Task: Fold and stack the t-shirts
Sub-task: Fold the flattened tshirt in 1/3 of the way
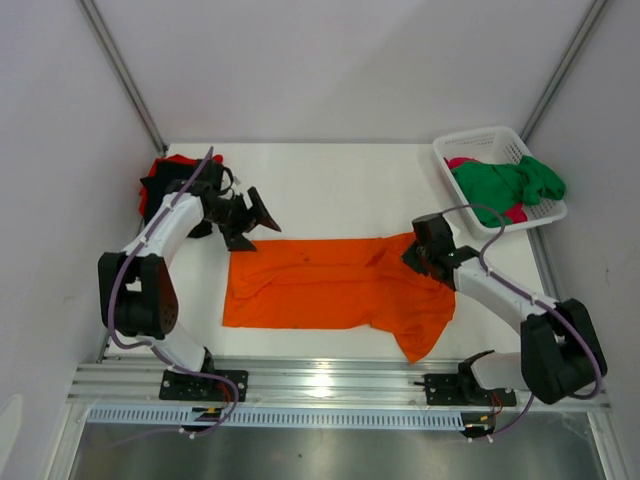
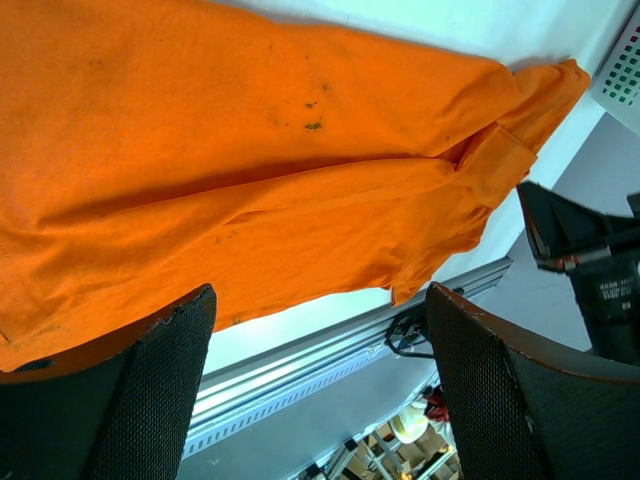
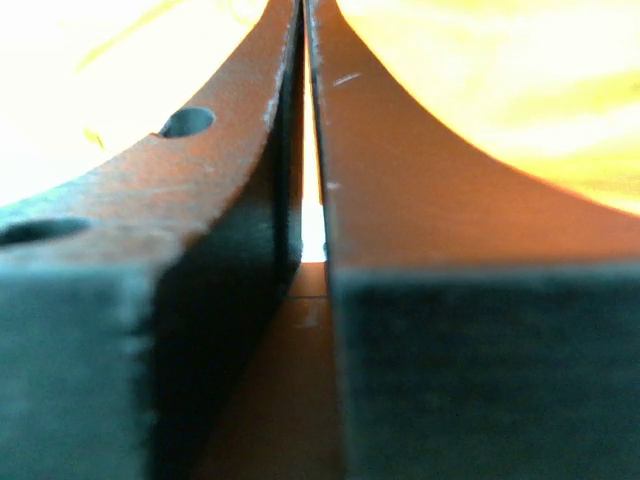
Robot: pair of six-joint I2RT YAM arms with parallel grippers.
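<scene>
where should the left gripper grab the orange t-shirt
Probably the far left corner of the orange t-shirt, coming down from above at its left edge. The cloth lies flat, so only an edge offers a pinch. The open left gripper hovers beside that corner, opposite the shut right gripper at the far right.

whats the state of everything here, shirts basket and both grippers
orange t-shirt: spread out, right end rumpled
red t-shirt: bunched far left, partly hidden
black t-shirt: bunched with the red one
green t-shirt: crumpled in basket
pink t-shirt: in basket, under the green
white basket: upright, holding two shirts
left gripper: open above orange shirt's corner
right gripper: shut at orange shirt's right end
</scene>
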